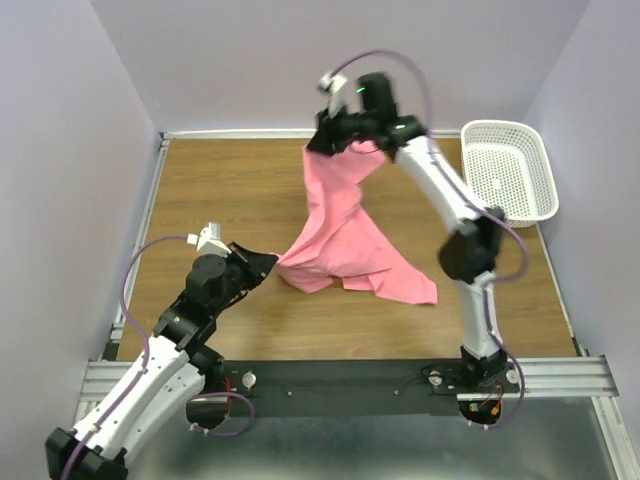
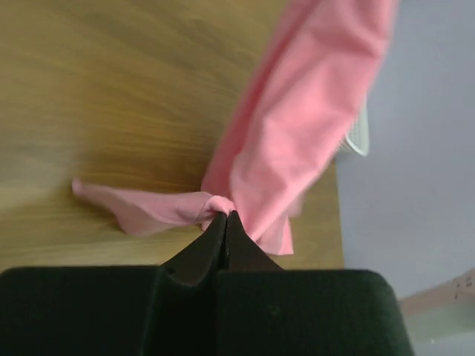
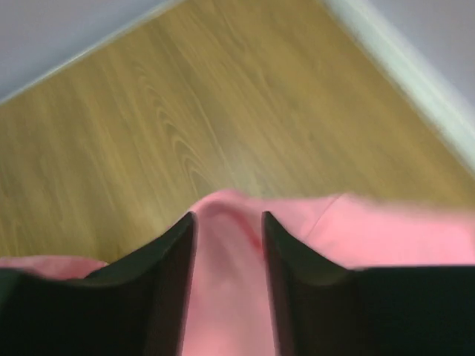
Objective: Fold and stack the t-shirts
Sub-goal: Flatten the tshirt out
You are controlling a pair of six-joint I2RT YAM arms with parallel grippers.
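Salmon-pink t-shirt [image 1: 345, 240] strung from the worktop [image 1: 230, 190] up toward the far side; left gripper [image 2: 226, 215] clenched on a raised corner; right gripper [image 3: 228, 219] parted, cloth slack between its jaws; soft, light, limp, probably best pinched at hem corners or shoulders.

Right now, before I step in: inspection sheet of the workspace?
Surface: wooden table, no damage seen.
Job's things: one salmon-pink t-shirt, unfolded, hanging from high at the far side down to a heap on the table.
Clutter: white basket at the far right corner, nothing seen inside.
Grippers: left end effector shut on a shirt corner, raised; right end effector raised, jaws apart, cloth between them.
Cables: purple cable loops along each arm, no snag seen.
Surroundings: lavender walls; metal rail at the near edge.
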